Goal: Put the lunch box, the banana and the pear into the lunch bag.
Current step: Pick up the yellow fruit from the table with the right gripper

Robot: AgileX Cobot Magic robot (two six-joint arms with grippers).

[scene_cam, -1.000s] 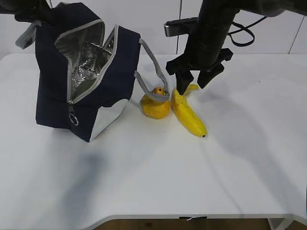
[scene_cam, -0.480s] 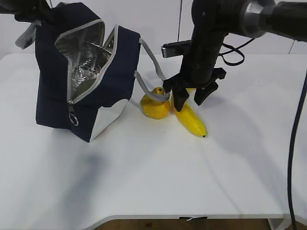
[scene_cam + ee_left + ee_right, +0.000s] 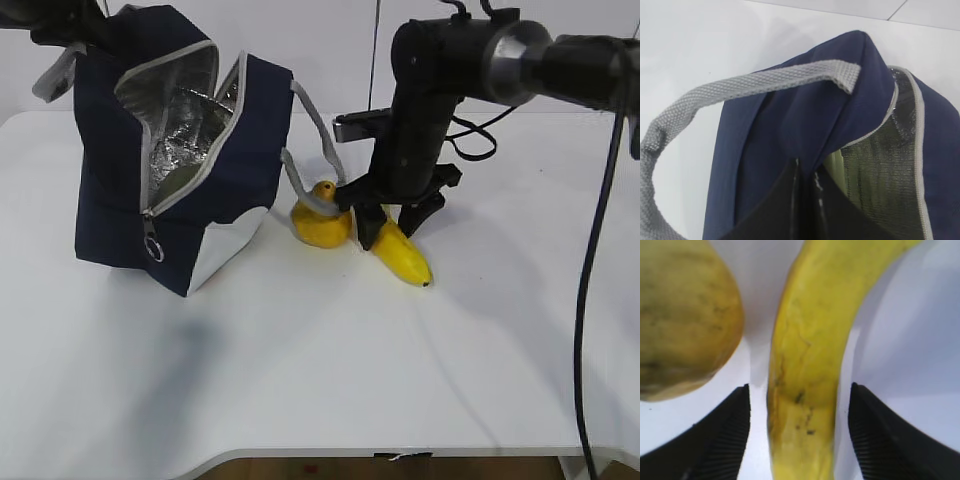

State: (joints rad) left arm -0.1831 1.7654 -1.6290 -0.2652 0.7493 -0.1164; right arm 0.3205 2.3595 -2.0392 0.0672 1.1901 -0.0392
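The navy lunch bag [image 3: 190, 170] stands open on the left of the table, its silver lining showing. My left gripper [image 3: 807, 172] is shut on the bag's upper edge and holds it open. A pale green shape, the lunch box [image 3: 834, 165], shows inside the bag. The pear [image 3: 322, 220] sits right of the bag under a grey handle [image 3: 305, 195]. The banana [image 3: 402, 255] lies right of the pear. My right gripper [image 3: 799, 395] is open and straddles the banana [image 3: 805, 370], one finger on each side, with small gaps. The pear [image 3: 685, 315] is just left of it.
The white table [image 3: 330, 380] spreads to the front and right. The grey handle loop [image 3: 715, 90] of the bag arches beside my left gripper. A black cable [image 3: 600, 250] hangs at the right edge.
My right gripper has come down from above the banana's stem end until its open fingers stand on either side of the banana at table height. The bag and left gripper have not moved.
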